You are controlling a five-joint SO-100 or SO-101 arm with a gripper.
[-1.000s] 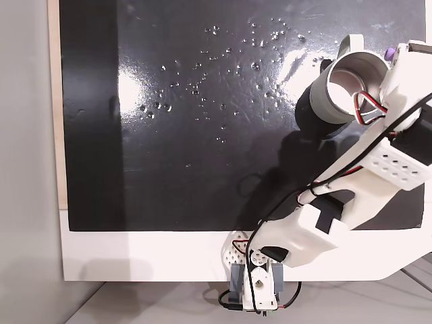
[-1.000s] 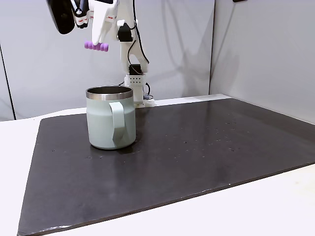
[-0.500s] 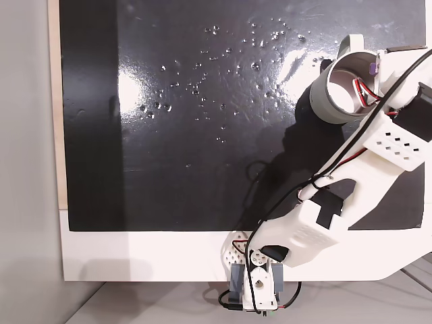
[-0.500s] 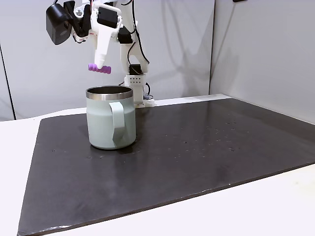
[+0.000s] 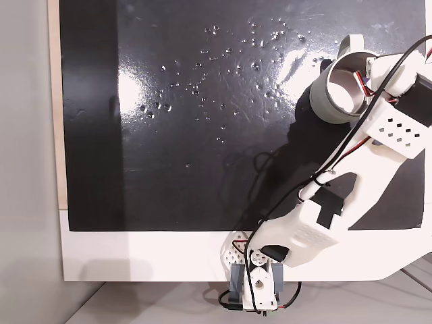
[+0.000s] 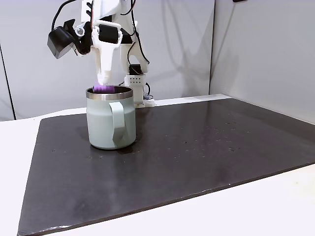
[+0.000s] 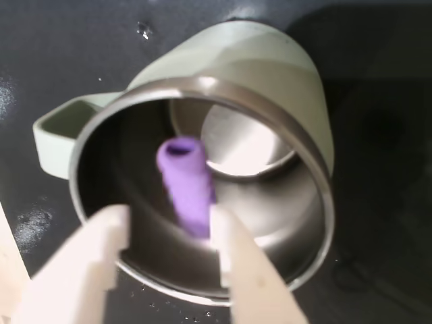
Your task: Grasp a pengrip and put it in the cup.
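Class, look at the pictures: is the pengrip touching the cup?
Cannot tell. In the wrist view the pengrip hangs over the cup's mouth beside a finger, but no gap or contact with the wall shows plainly.

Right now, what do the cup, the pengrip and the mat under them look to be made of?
The cup: matte grey-green coated outside, shiny steel-looking interior and rim that mirror light in the wrist view. The pengrip: soft-looking matte purple, probably silicone or rubber, hollow at its end, between the end effector fingers. The mat: dark, semi-gloss sheet with glare patches; material unclear.

White table (image 6: 15, 147), black mat (image 6: 197, 147), cup (image 6: 106, 125) upright on mat.
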